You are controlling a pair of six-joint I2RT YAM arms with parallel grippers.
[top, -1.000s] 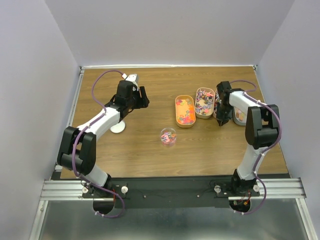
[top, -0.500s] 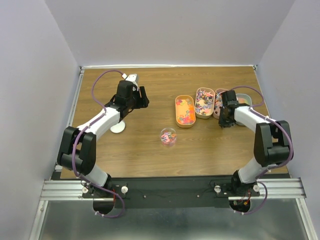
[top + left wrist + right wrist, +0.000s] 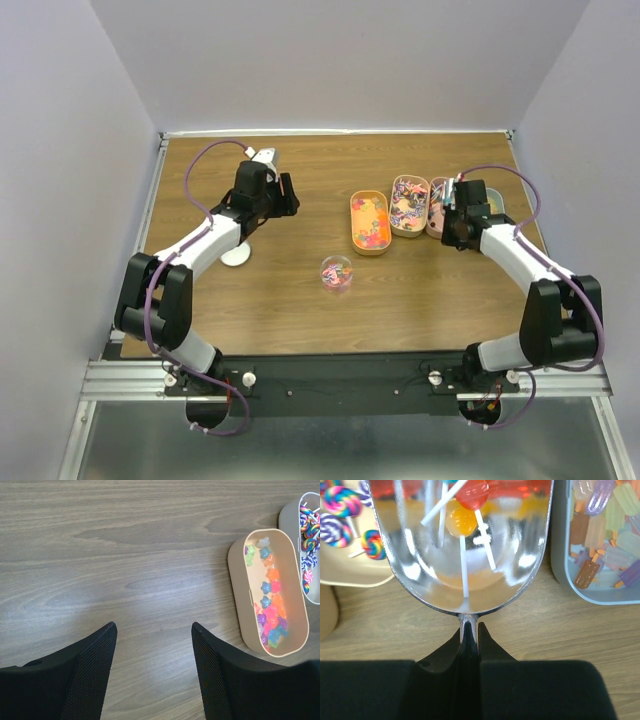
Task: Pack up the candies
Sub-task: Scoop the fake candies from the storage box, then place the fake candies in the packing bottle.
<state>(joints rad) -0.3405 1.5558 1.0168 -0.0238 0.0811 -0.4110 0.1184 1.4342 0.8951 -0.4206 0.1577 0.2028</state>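
Observation:
The candies are tiny multicoloured star sweets. Some lie in a small clear cup (image 3: 336, 271) and more in the orange oblong tray (image 3: 369, 222), also seen in the left wrist view (image 3: 270, 610). My right gripper (image 3: 470, 628) is shut on the handle of a metal scoop (image 3: 417, 567). The scoop holds a red lollipop (image 3: 472, 492) and an orange lollipop (image 3: 461, 521) and hovers at the trays. In the top view the right gripper (image 3: 456, 222) is over the pink tray. My left gripper (image 3: 152, 625) is open and empty above bare table, left of the orange tray (image 3: 288, 195).
A beige tray of swirl lollipops (image 3: 409, 205) stands beside the orange tray. A blue-grey tray of ice-lolly sweets (image 3: 605, 530) lies to the right of the scoop. A white round lid (image 3: 235, 256) lies under the left arm. Walls close the table's three far sides.
My right arm has swung its elbow out to the right and raised its gripper. Its gripper and the scoop have turned at the trays. The left arm has not moved.

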